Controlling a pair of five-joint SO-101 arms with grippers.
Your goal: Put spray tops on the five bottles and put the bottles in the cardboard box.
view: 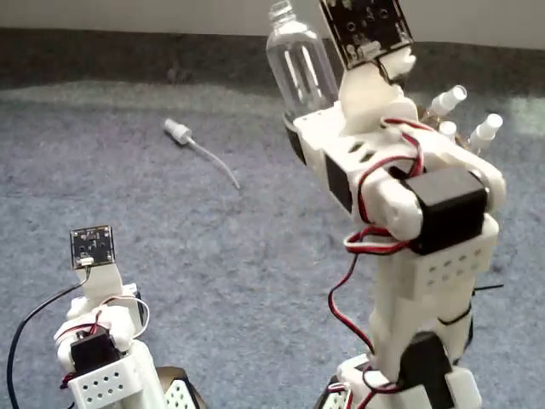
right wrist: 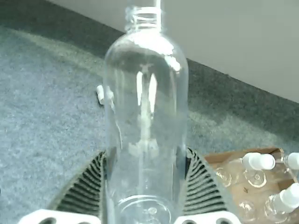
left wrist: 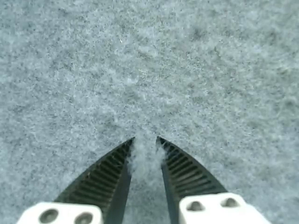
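My right gripper (right wrist: 145,163) is shut on a clear plastic bottle (right wrist: 145,107) with a bare threaded neck, held up in the air. The high view shows that bottle (view: 298,64) tilted at the top centre, above the right arm. A white spray top (view: 180,133) with its long tube lies on the grey carpet at left of centre; through and beside the bottle it appears as the spray top (right wrist: 101,94). Bottles with white spray tops (right wrist: 259,161) stand in the cardboard box (right wrist: 233,156). My left gripper (left wrist: 145,143) hovers low over bare carpet, slightly open and holding nothing.
Grey carpet covers the table. The box with capped bottles (view: 464,119) sits behind the right arm at the far right. A pale wall runs along the back edge. The left arm (view: 98,341) stands at the near left corner.
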